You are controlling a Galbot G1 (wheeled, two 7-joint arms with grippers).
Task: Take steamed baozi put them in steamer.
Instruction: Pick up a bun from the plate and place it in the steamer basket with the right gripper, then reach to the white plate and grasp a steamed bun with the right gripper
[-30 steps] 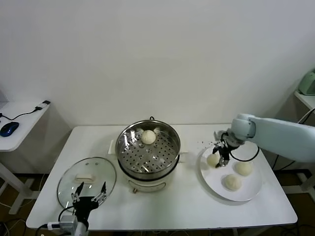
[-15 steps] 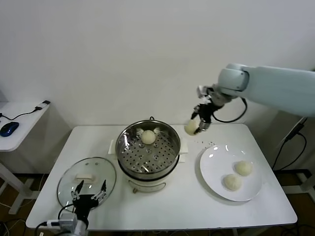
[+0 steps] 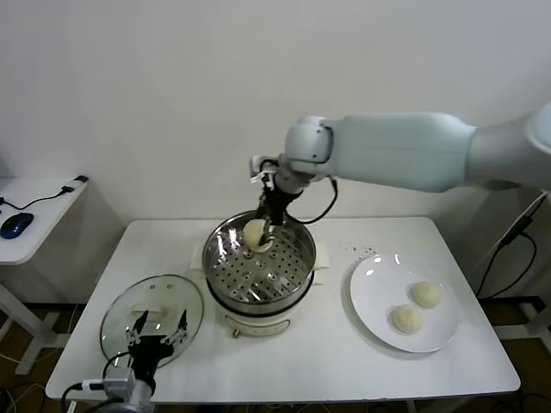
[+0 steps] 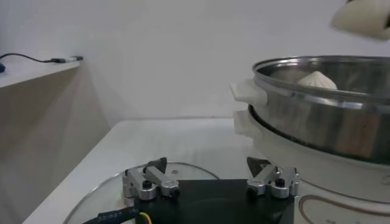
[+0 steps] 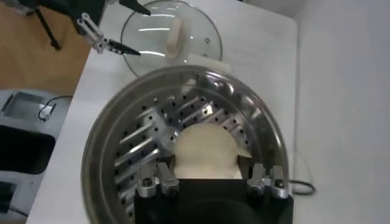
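My right gripper (image 3: 262, 222) is shut on a cream-white baozi (image 3: 255, 233) and holds it just above the back of the steamer (image 3: 213, 261). In the right wrist view the held baozi (image 5: 204, 151) sits between the fingers of the gripper (image 5: 206, 168) over the perforated tray (image 5: 140, 143). Another baozi (image 4: 315, 79) lies in the steamer below the held one (image 4: 362, 17). Two more baozi (image 3: 425, 294) (image 3: 406, 319) lie on the white plate (image 3: 374, 284). My left gripper (image 3: 157, 332) is open and empty over the glass lid (image 3: 120, 320), at the table's front left.
The glass lid with its white knob (image 5: 175, 33) lies left of the steamer. A side table (image 3: 39, 206) with a blue mouse (image 3: 15, 225) and a cable stands at far left. The right arm (image 3: 405, 159) reaches across above the table.
My right gripper has lifted a baozi off the plate and carried it left, from the plate to above the steamer. The plate now holds two. The left arm stays put.
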